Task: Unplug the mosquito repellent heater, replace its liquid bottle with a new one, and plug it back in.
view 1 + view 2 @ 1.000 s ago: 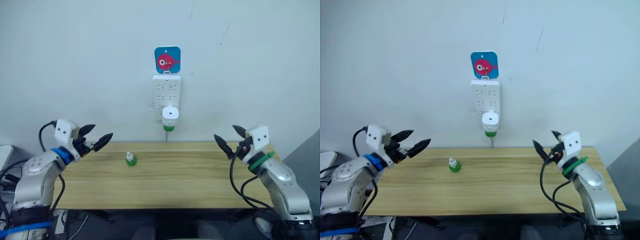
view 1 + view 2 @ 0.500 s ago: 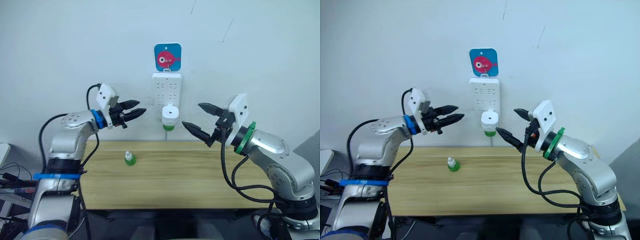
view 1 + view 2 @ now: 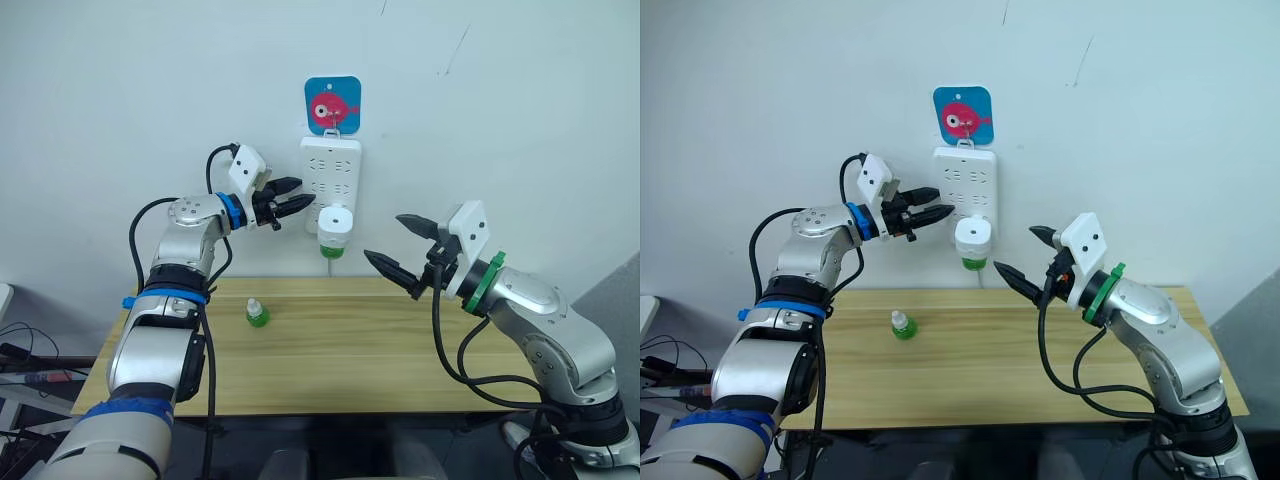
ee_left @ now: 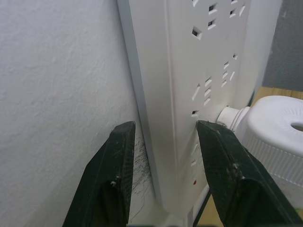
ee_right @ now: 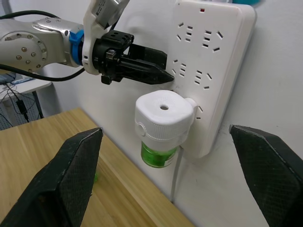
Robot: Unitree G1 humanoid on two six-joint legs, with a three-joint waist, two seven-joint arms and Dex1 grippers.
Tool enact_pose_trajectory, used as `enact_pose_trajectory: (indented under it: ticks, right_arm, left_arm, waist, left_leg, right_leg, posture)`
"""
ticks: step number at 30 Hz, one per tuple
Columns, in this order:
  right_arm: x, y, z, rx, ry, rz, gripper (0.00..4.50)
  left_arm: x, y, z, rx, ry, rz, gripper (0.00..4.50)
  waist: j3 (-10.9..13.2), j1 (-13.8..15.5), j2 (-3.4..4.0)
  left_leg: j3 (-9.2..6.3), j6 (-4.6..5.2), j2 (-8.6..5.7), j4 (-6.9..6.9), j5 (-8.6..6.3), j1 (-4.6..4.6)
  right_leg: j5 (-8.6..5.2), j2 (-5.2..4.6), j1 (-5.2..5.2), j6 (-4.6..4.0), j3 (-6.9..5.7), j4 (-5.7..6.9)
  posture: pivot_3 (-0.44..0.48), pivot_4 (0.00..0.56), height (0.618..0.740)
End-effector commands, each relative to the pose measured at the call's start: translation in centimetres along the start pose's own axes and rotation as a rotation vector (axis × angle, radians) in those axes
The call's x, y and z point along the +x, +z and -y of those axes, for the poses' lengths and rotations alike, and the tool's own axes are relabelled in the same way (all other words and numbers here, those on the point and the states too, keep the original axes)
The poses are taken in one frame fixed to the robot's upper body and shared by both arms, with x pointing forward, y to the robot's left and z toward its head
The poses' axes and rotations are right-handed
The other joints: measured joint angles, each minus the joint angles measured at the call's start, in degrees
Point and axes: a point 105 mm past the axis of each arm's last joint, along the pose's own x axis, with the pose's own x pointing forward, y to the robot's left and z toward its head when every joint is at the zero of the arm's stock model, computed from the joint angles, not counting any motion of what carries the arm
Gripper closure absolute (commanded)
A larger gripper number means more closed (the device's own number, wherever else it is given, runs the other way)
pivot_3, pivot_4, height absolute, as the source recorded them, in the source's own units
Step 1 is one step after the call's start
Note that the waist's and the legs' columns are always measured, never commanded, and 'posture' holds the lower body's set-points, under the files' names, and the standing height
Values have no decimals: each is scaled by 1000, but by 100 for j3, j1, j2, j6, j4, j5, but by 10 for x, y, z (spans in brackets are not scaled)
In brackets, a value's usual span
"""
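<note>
White heater (image 3: 335, 221) sits plugged into the power strip (image 3: 331, 180) on the wall, its green bottle (image 3: 328, 249) screwed in below. Left gripper (image 3: 300, 205): fingers narrowly parted, straddling the strip's left edge, holding nothing; contact cannot be judged. Right gripper (image 3: 403, 249): jaws wide, empty, just right of the heater. New bottle (image 3: 257, 314) stands upright on the desk (image 3: 340, 350), toward its rear left. Heater prongs hidden in the socket. Versus half a second ago: left gripper closer to the strip, right gripper little changed.
</note>
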Motion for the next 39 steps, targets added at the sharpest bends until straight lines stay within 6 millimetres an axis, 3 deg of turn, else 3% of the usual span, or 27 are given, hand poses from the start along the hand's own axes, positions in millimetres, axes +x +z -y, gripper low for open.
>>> enact_pose_trajectory:
  ticks: [1,12,17,20,22,30,39]
  right_arm:
    - [-3,11,3,-27,-28,44,0]
    - [-4,-4,20,16,-161,-22,0]
    - [-2,-11,18,26,-208,-38,0]
    - [1,-12,13,35,-215,-33,0]
    - [5,-11,8,38,-208,-26,0]
    - [35,-1,4,-20,-259,12,0]
    - [60,6,14,-60,-305,51,0]
  left_arm:
    - [10,13,4,31,-52,22,2352]
    - [32,28,25,25,-213,56,2352]
    - [33,30,28,2,-232,78,2352]
    - [32,30,28,-8,-233,88,2890]
    - [32,29,30,-15,-242,91,3151]
    - [32,30,28,-25,-233,88,3151]
    - [32,29,28,-22,-227,83,3151]
  waist:
    - [18,-10,-3]
    - [130,-67,-14]
    - [147,-81,-11]
    - [155,-82,-13]
    - [156,-80,-12]
    - [175,-94,-9]
    - [179,-88,-9]
  left_leg:
    - [0,0,-1,0,0,0]
    - [-19,-2,-4,4,1,-55]
    - [-17,-1,-11,4,1,-56]
    - [-17,-2,-10,5,1,-56]
    - [-20,-2,-10,6,1,-55]
    - [-15,-3,-14,7,1,-55]
    - [-19,-15,-16,7,8,-55]
  right_leg:
    - [-1,6,0,1,-1,1]
    - [1,-8,-46,2,-7,9]
    - [0,-8,-45,3,-6,6]
    - [0,-8,-48,3,-6,11]
    - [0,-8,-47,3,-8,15]
    - [0,-1,-49,4,-6,15]
    - [0,-1,-52,3,-7,24]
  posture:
    - [-45,139,740]
    - [-58,149,740]
    - [-66,152,740]
    - [-66,152,740]
    - [-66,152,740]
    - [-59,158,740]
    - [-46,159,740]
